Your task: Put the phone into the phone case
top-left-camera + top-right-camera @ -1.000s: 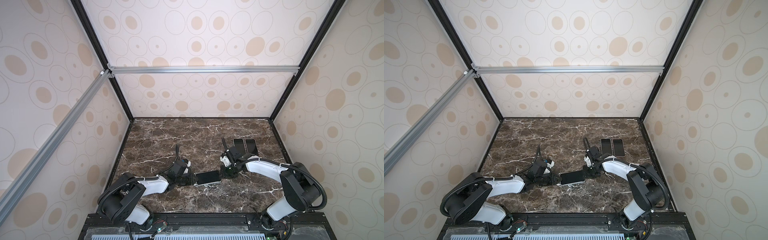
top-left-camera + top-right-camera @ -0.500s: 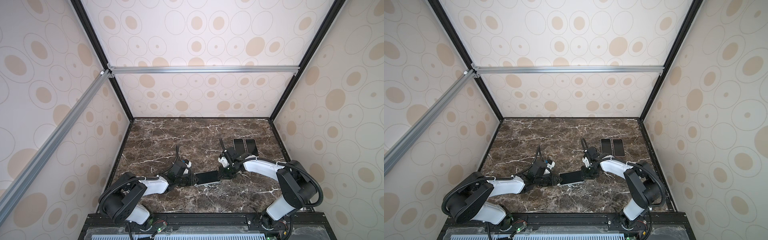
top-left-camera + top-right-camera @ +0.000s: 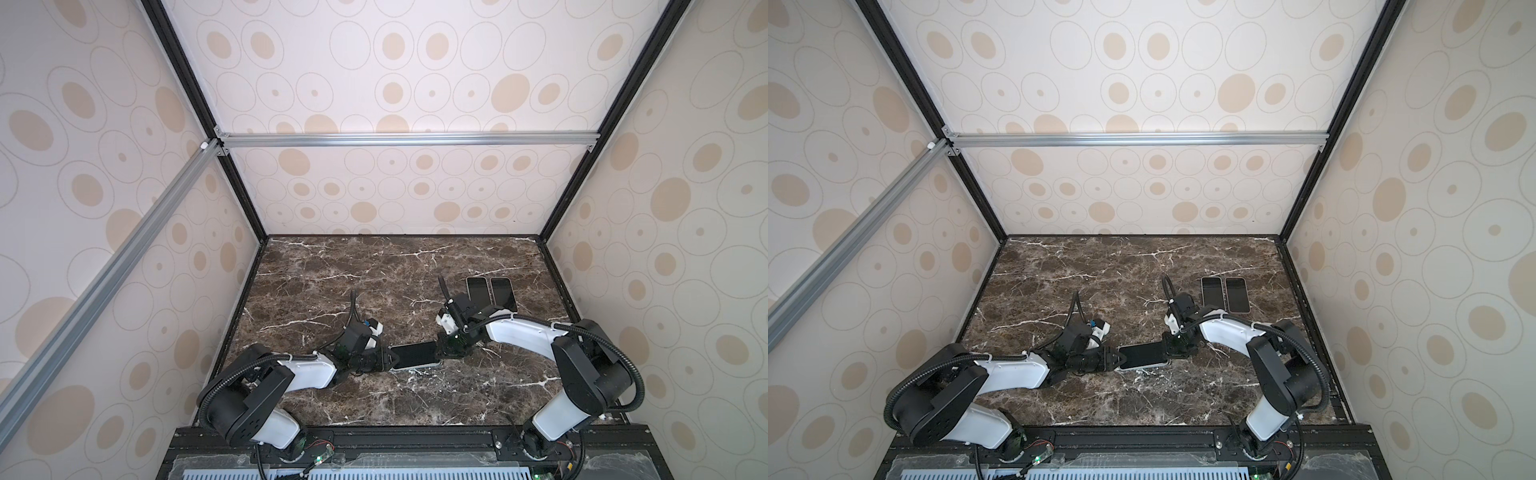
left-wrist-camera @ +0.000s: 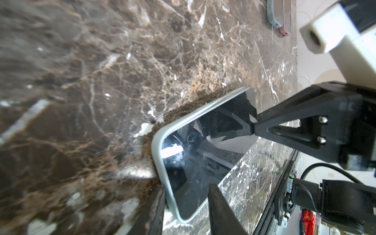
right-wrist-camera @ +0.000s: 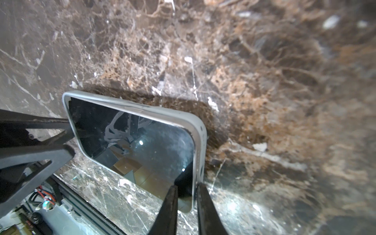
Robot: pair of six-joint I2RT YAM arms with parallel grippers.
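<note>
Grey phone case holds the phone on the marble table.

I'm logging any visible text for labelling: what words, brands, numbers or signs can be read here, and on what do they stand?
No text can be read in any view.
On the phone: dark screen, only reflections, no words.
On the phone case: plain pale rim, no brand or mark.
On the spare phones at the back of the table: blank dark screens, and too small to show any print.
</note>
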